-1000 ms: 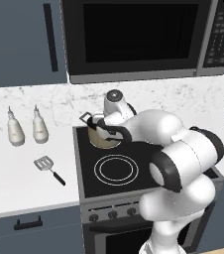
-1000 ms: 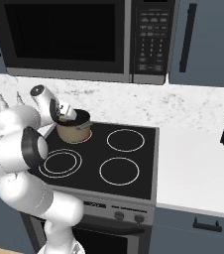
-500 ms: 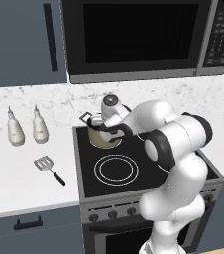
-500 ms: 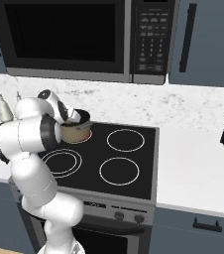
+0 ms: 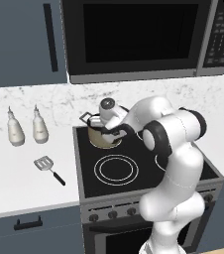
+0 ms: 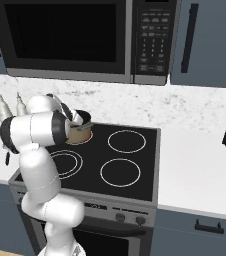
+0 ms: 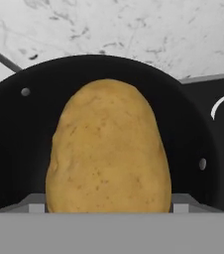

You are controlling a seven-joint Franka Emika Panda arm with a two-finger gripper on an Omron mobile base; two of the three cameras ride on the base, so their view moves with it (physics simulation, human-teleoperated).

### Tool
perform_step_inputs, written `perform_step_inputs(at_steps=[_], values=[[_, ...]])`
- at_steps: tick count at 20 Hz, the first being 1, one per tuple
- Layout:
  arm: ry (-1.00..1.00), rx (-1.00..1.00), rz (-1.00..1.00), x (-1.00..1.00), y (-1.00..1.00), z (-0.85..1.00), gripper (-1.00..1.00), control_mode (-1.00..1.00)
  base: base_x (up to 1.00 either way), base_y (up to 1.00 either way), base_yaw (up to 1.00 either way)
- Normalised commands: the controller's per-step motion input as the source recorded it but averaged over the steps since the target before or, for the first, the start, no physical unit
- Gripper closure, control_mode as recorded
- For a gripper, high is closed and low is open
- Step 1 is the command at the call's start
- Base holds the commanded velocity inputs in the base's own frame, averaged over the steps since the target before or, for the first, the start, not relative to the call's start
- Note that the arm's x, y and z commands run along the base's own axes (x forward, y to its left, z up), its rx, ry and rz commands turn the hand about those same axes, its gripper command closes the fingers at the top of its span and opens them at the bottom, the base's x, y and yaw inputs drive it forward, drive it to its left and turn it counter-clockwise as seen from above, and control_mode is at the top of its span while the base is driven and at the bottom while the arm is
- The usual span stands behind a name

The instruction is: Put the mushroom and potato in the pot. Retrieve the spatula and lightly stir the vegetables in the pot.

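Two-finger pincer (image 5: 115, 127) clenched on the golden yellow-brown oval potato (image 7: 109, 151), held directly over the dark interior of the small tan-sided round pot (image 5: 102, 138). Slotted silver spatula with thin black handle (image 5: 49, 168) lying well apart on the white counter (image 5: 20, 176).

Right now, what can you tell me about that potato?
The potato is a golden yellow-brown oval with a faintly mottled, matte skin, looking whole and unpeeled. In the hand view it stands lengthwise right in front of the camera, its lower end between the gripper's two sides, so it seems held. Behind it lies the dark inside of the pot, whose round rim frames it; the potato hangs over or just within the opening. Whether it touches the pot's bottom cannot be told.
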Motion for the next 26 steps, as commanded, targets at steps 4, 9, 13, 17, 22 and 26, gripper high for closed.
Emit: perform_step_inputs(at_steps=[4,9,13,17,22,26], values=[[0.0,0.0,-0.05,0.32,-0.02,-0.01,-1.0,-1.0,0.0,0.0,0.0],[0.0,0.01,-0.02,0.11,-0.04,0.06,-1.0,-1.0,0.0,0.0,0.0],[0.0,0.01,0.0,0.0,0.0,0.25,-1.0,-1.0,0.0,0.0,0.0],[-0.02,0.01,0.0,-0.21,-0.01,0.52,-1.0,-1.0,0.0,0.0,0.0],[-0.09,0.02,0.0,-0.94,-0.01,0.72,-1.0,-1.0,0.0,0.0,0.0],[-0.09,0.0,0.02,-1.0,0.0,0.33,-1.0,-1.0,0.0,0.0,0.0]])
